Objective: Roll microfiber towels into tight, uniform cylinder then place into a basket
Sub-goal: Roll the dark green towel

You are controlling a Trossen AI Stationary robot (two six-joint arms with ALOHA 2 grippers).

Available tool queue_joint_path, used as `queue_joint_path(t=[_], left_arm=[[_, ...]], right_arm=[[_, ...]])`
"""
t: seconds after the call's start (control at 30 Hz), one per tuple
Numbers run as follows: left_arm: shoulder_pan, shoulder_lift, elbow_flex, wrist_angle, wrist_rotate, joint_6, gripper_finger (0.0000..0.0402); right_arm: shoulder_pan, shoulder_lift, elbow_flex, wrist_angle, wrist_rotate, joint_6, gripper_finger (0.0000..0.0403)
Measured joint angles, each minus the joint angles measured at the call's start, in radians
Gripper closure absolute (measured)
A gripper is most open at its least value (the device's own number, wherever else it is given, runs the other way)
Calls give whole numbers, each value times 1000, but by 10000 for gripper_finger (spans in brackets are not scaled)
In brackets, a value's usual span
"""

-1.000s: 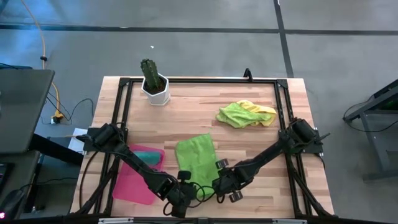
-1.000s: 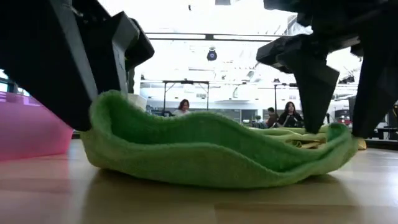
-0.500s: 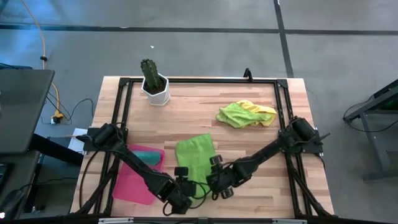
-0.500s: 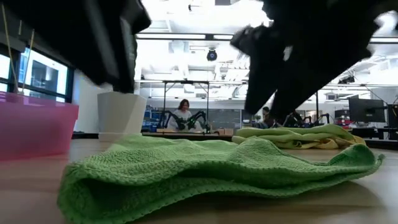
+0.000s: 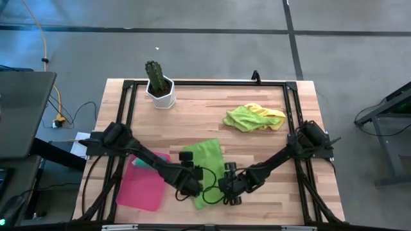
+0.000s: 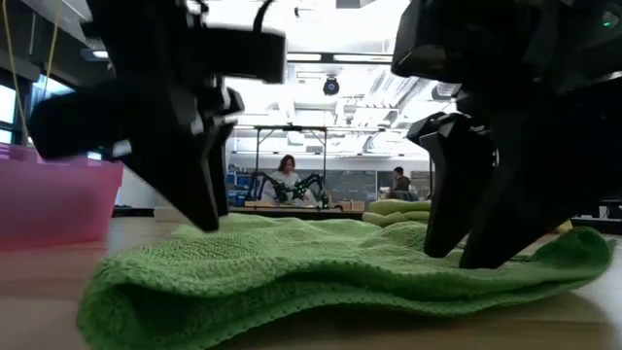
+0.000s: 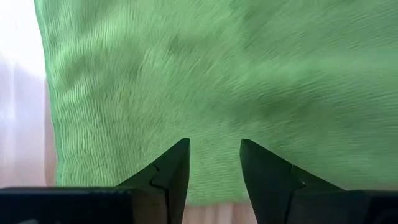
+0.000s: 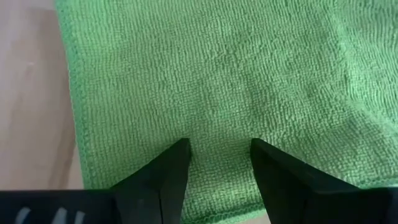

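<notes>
Green towel [image 5: 204, 168] spread flat just right of the pink basket [image 5: 142, 190], long axis running away from both part-open, empty grippers, left [image 5: 190, 186] and right [image 5: 230, 190], poised over its near end.

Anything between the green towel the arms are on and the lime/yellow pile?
Nothing: in the high view only bare wood separates the green towel from the lime and yellow pile.

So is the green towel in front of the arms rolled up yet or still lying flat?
Flat. The green towel lies spread on the table, unrolled; both wrist views show open fingers over it, gripping nothing.
</notes>
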Motion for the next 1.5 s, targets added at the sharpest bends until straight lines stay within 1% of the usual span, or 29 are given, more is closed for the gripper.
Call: queue_joint_path(t=[0.2, 0.33, 0.47, 0.57, 0.67, 0.73, 0.87, 0.97, 1.03, 1.1, 1.2, 1.27, 1.37, 1.5], left_arm=[[38, -5, -65, 24, 47, -7, 272], [41, -6, -72, 20, 50, -4, 272], [34, -4, -33, -15, 46, 31, 272], [25, -17, 17, -16, 49, 55, 272], [11, -32, 63, -22, 72, 54, 271], [-1, -31, 91, -26, 104, 49, 271], [-37, -32, 132, -8, 185, 1, 271], [-72, -32, 133, 4, 250, -54, 271], [-100, -32, 133, 13, 265, -109, 271], [-130, -32, 133, 16, 264, -178, 271], [-171, -32, 133, 53, 252, -285, 271], [-194, -32, 133, 86, 234, -318, 271], [-211, -32, 133, 137, 229, -321, 271], [-191, -31, 133, 230, 219, -255, 271]], right_arm=[[19, 1, 0, 11, -9, 3, 234], [20, 2, 0, 11, -4, 0, 234], [12, -9, 0, 2, -3, -24, 234], [5, -52, -3, -30, -6, -27, 234], [-4, -105, -2, -80, -1, -36, 234], [-8, -135, -2, -107, 22, -53, 234], [-11, -176, -2, -150, 106, -156, 234], [-12, -179, -2, -157, 121, -259, 234], [-12, -178, -2, -153, 122, -292, 234], [-13, -177, -2, -151, 121, -296, 234], [-13, -177, -2, -150, 114, -259, 234], [-13, -177, -2, -149, 103, -235, 234], [-15, -177, -2, -142, 81, -236, 234], [-15, -177, -2, -103, 66, -264, 234]])
